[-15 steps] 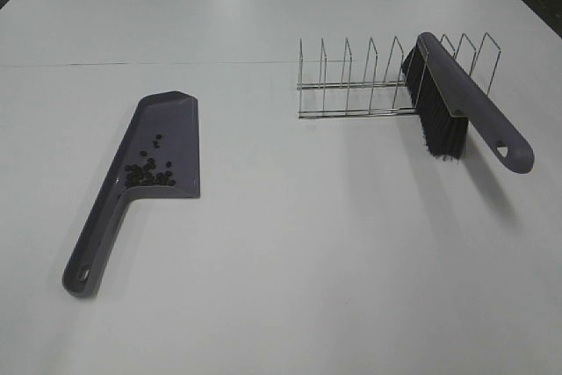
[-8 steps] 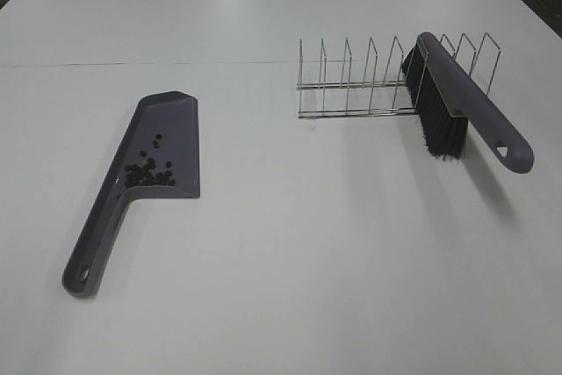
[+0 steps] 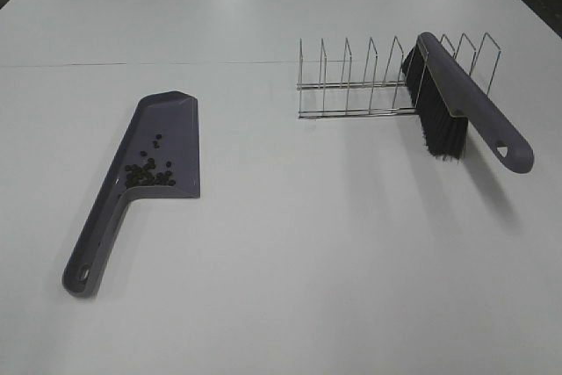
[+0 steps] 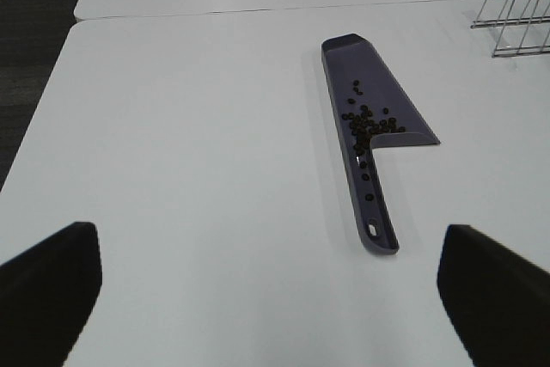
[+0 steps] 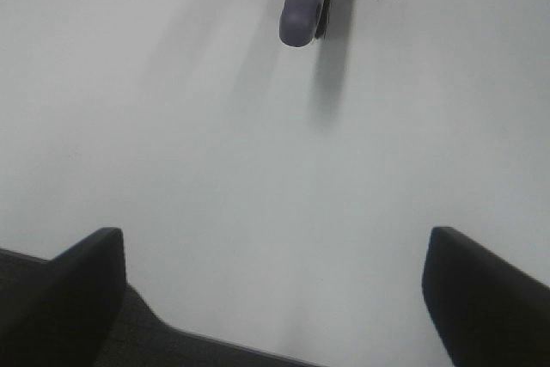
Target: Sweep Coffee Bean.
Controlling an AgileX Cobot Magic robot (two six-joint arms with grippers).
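Observation:
A purple dustpan (image 3: 162, 142) lies flat on the white table at the left, its handle toward the front. The coffee beans (image 3: 149, 172) lie in the pan near the handle; in the left wrist view the beans (image 4: 367, 125) show in the dustpan (image 4: 371, 96), a few down the handle channel. A purple brush (image 3: 457, 103) with black bristles rests propped in a wire rack (image 3: 369, 81) at the right. The brush handle end (image 5: 302, 6) shows in the right wrist view. My left gripper (image 4: 266, 285) is open, back from the dustpan handle. My right gripper (image 5: 271, 285) is open near the table's front edge. Neither gripper shows in the exterior view.
The wire rack stands at the back right. A seam (image 3: 149, 64) between two table tops runs across the back. The table's left edge (image 4: 39, 118) and front edge (image 5: 223, 341) show in the wrist views.

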